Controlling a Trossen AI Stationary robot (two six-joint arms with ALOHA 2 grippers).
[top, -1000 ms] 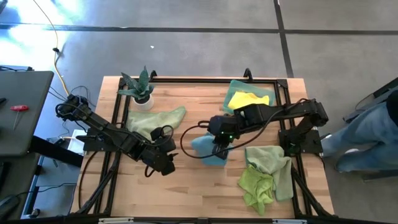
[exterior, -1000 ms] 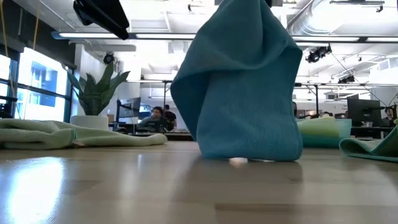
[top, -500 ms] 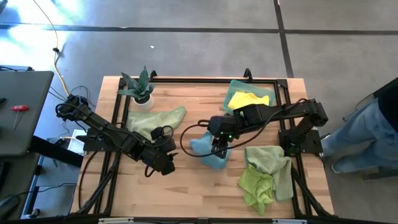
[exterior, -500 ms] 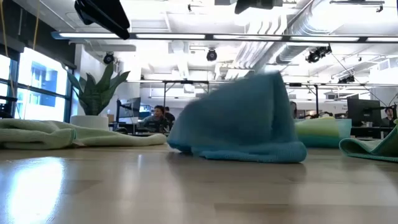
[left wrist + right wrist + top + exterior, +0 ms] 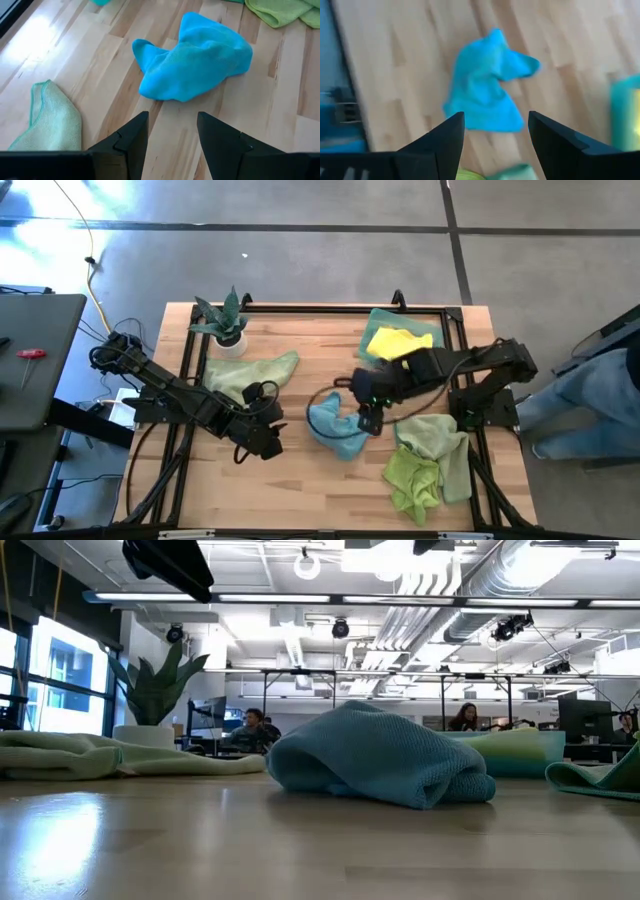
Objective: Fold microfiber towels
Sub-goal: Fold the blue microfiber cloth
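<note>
High view: a crumpled blue towel (image 5: 335,430) lies mid-frame on the counter (image 5: 300,480), ready for folding. Right pincer (image 5: 371,418) hovers beside it, spread and empty; left pincer (image 5: 262,438), centre-left, likewise.

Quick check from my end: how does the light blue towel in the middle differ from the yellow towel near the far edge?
The light blue microfiber towel lies crumpled in a loose heap on bare wood; the yellow microfiber towel lies flatter, resting in a teal container. The blue one sits mid-table, between both open grippers, left and right; the yellow one sits behind the right arm. Neither is gripped, and neither looks neatly folded.
</note>
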